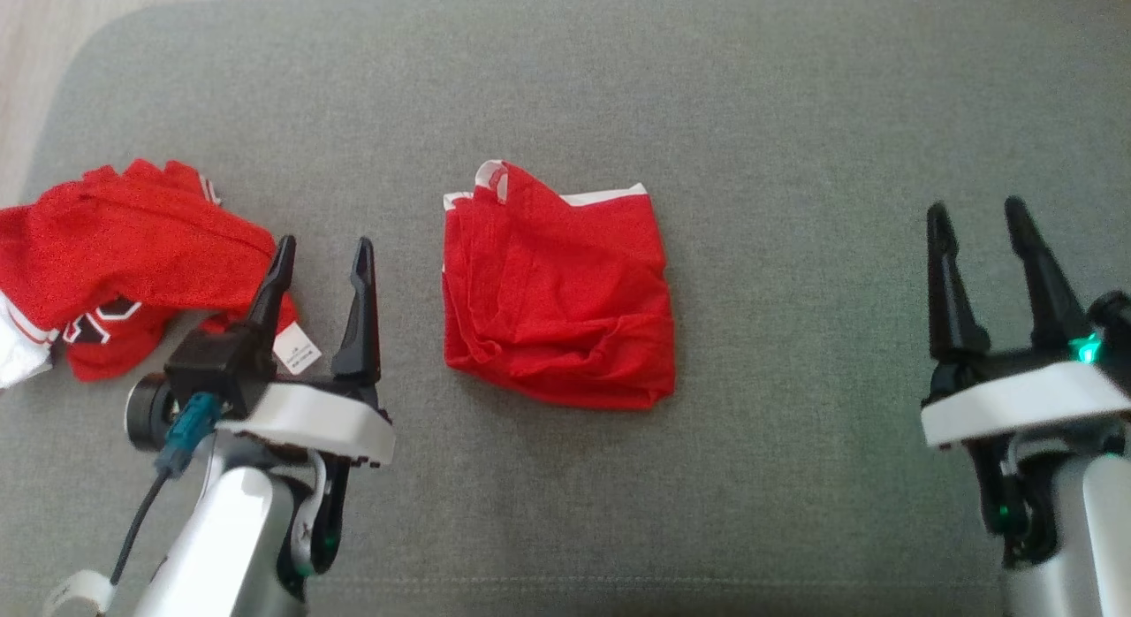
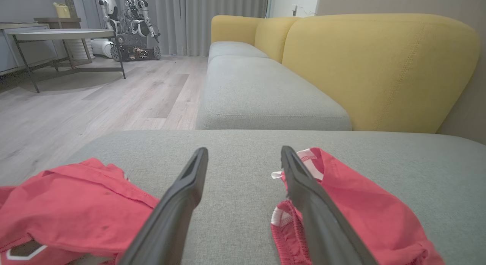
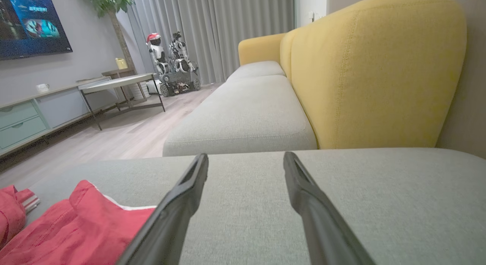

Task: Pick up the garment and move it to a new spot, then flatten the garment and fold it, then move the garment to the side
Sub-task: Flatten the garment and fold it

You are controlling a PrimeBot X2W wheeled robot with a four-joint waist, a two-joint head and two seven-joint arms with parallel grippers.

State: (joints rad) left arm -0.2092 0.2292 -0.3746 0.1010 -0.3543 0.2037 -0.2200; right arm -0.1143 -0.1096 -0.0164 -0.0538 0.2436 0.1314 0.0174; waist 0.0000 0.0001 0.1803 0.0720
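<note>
Grey woven cushion (image 1: 795, 113) — red mesh garment (image 1: 132, 237) crumpled at left.

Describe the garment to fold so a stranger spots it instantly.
On the grey cushion, look left, beside the left gripper. The garment is the crumpled red heap with black print and white tag; the folded red piece mid-cushion shows no print.

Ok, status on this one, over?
Left claw open, empty; right claw same. T-shirt bunched far left, beside left claw. Smaller red garment centre, not blocking.
</note>
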